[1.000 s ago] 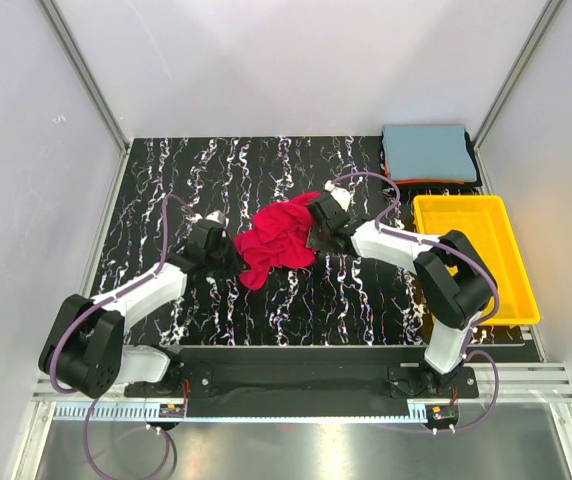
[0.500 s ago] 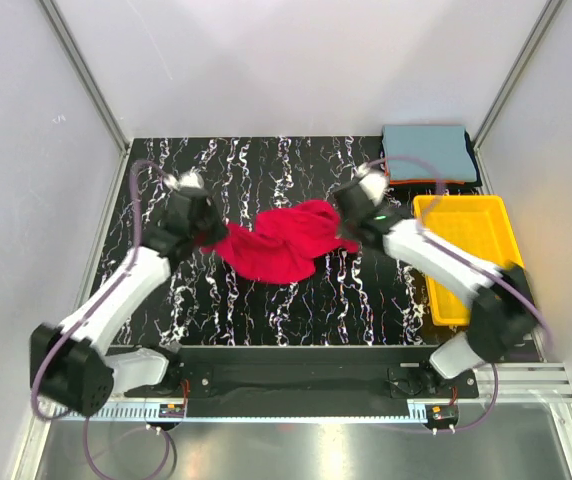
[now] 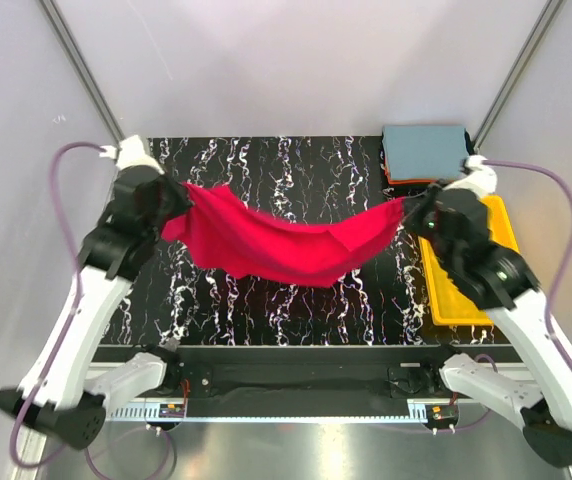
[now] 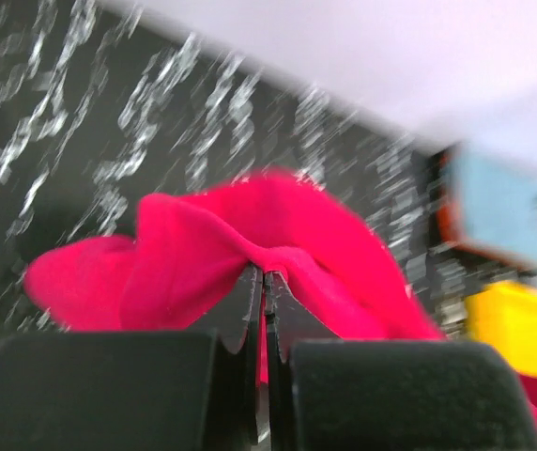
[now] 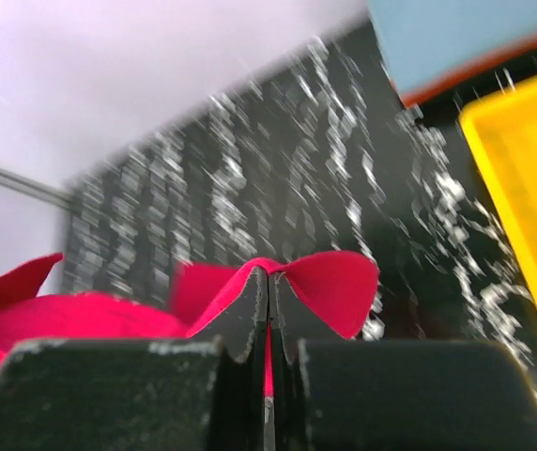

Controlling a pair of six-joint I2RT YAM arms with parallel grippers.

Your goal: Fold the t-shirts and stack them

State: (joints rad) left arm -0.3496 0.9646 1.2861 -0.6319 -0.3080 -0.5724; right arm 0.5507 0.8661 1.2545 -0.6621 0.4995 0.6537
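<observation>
Both arms up & spread wide. Left end effector [image 3: 173, 203] & right end effector [image 3: 413, 212] each pressed tight on an edge of the red t-shirt [image 3: 286, 250], which sags btwn them over the table [image 3: 266, 165]. Vs 0.5 s ago: arms farther apart, shirt stretched out, less bunched.
</observation>
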